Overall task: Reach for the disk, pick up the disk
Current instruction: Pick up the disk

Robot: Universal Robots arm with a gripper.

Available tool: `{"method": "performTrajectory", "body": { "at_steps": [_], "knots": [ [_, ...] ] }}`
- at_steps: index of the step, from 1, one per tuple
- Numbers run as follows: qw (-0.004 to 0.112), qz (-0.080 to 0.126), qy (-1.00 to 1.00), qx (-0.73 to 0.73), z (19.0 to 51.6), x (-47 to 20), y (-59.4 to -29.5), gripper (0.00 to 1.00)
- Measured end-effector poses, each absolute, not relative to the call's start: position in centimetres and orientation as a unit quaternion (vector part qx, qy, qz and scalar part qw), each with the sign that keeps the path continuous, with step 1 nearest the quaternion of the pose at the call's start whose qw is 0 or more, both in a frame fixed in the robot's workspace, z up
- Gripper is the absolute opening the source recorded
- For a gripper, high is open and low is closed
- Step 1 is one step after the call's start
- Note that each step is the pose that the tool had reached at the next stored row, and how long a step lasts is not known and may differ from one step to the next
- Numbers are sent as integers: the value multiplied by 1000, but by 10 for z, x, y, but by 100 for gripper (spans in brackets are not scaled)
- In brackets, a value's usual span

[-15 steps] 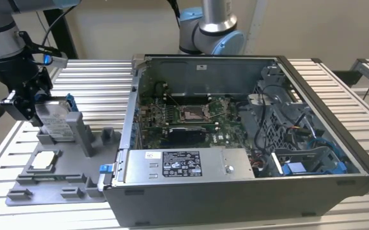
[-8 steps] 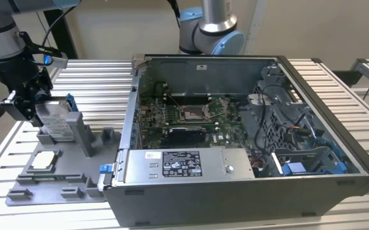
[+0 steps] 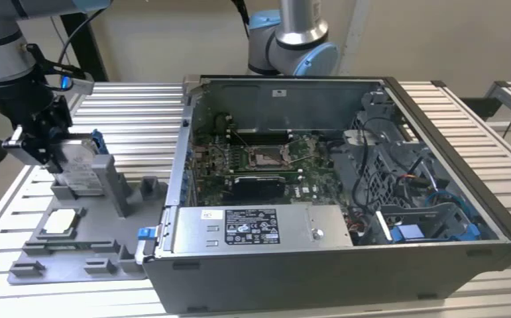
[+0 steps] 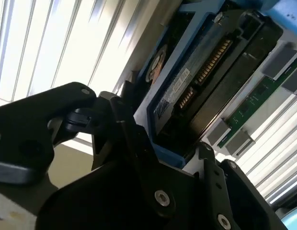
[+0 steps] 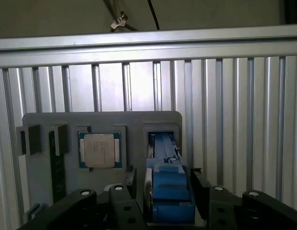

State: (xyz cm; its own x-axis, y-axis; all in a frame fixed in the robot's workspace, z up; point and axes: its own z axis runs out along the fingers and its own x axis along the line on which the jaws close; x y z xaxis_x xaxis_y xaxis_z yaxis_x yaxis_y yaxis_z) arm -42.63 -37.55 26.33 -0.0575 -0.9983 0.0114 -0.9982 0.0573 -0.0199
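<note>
straddling the disk, which stands on edge in the grey holder on the counter, the end effector has its jaws apart, seemingly not yet pinching. best to centre on the blue rails, close evenly, lift straight.

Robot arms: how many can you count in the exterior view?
2. One arm is at the exterior view's left, its gripper at the disk in the grey holder; the other arm rises behind the computer case. Others may stand outside the frame.
</note>
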Motion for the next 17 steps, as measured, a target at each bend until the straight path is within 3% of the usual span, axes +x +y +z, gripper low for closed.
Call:
{"method": "performTrajectory", "body": {
  "at_steps": [17],
  "knots": [
    [3,-11,726,-687,263,-426,-376,0]
  ]
}}
